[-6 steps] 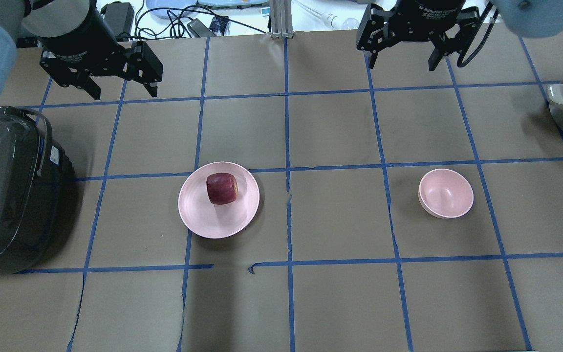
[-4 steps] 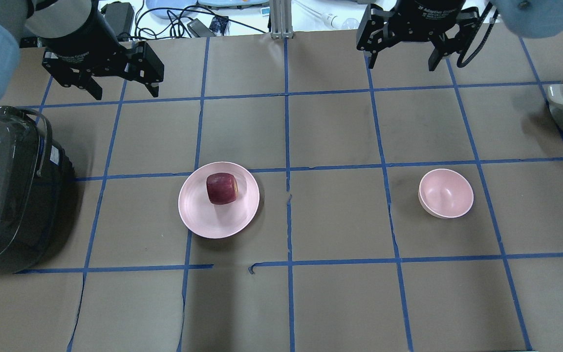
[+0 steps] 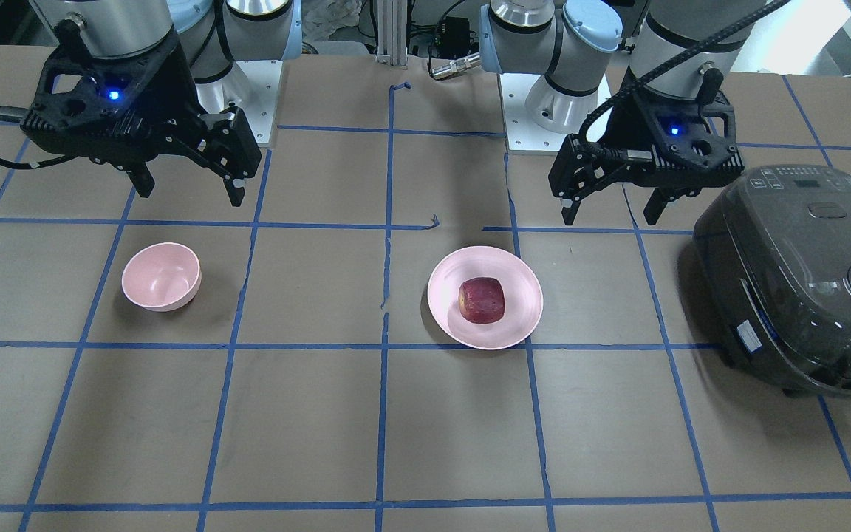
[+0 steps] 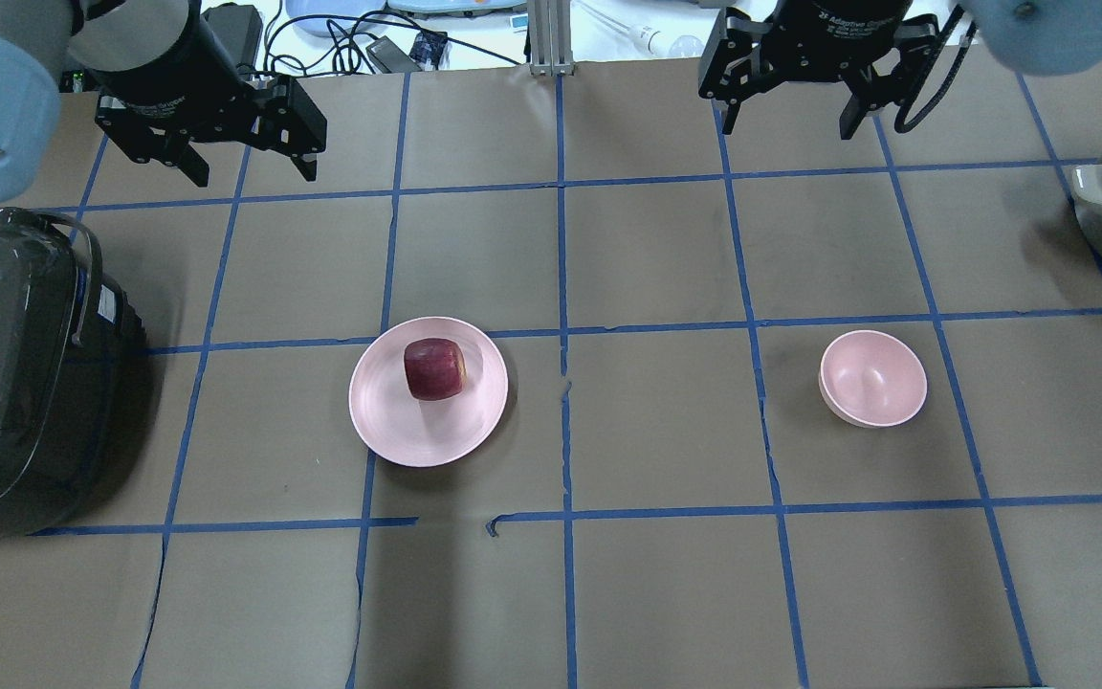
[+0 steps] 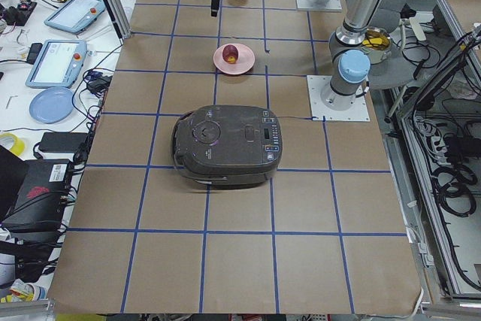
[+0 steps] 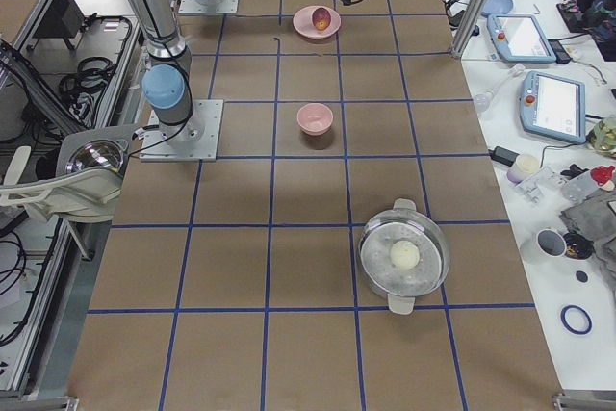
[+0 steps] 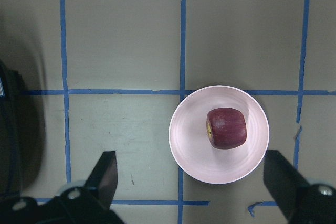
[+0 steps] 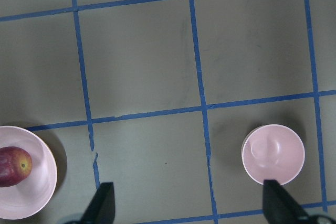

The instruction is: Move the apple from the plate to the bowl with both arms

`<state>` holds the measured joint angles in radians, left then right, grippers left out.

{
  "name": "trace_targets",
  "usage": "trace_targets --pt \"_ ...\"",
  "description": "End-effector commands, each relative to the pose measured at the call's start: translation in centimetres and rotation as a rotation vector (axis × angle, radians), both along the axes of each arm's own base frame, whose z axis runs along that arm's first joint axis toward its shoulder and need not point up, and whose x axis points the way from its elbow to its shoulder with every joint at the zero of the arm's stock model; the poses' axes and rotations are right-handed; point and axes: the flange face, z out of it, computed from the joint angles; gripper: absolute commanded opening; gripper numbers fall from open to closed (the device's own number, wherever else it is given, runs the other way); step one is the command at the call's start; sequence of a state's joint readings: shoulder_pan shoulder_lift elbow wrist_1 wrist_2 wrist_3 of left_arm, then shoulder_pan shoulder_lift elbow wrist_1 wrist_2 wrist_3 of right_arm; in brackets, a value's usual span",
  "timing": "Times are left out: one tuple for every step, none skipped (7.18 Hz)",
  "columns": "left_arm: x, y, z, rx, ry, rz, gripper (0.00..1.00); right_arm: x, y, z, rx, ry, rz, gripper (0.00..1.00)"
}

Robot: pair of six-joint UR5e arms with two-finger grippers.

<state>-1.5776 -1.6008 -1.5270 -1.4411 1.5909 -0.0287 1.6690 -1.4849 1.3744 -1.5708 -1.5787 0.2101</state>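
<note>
1. The left gripper [image 4: 251, 170] hung high over the table, jaws spread wide, holding nothing.
2. The right gripper [image 4: 784, 122] matched it, fingers wide apart, nothing between them.
3. The apple [image 4: 434, 369] sat on the plate [image 4: 407, 431], on the left gripper's side.
4. The bowl [image 4: 872, 378] stood upright, well apart from the plate.

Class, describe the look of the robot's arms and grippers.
Silver-grey tubular arms with light blue joint caps. The left gripper and right gripper are black, two-fingered, angular, each with a blue light and a black cable; white lettering marks the right one's body.
</note>
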Motion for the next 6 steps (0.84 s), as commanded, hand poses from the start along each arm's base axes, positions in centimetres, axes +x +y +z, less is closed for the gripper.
trace_targets --pt "0.04 0.72 0.71 -0.004 0.001 0.004 1.00 -0.03 -0.01 0.07 -0.002 0.002 -0.002 1.00" --pt "-0.27 0.94 0.72 -0.004 0.001 -0.002 1.00 -0.02 -0.06 -0.08 0.001 0.003 -0.002 1.00" --pt "-0.27 1.19 0.98 -0.005 0.001 -0.002 1.00 0.02 -0.05 -0.08 0.002 -0.002 -0.001 1.00" --pt "-0.35 1.21 0.78 0.002 0.001 -0.003 1.00 0.02 -0.05 -0.08 0.002 -0.002 -0.001 1.00" --pt "-0.35 1.23 0.62 0.005 0.001 -0.004 1.00 0.02 -0.05 -0.08 0.002 -0.002 -0.001 1.00" --pt "-0.35 1.31 0.54 0.007 0.001 -0.004 1.00 0.05 -0.04 -0.16 0.004 -0.005 -0.001 1.00"
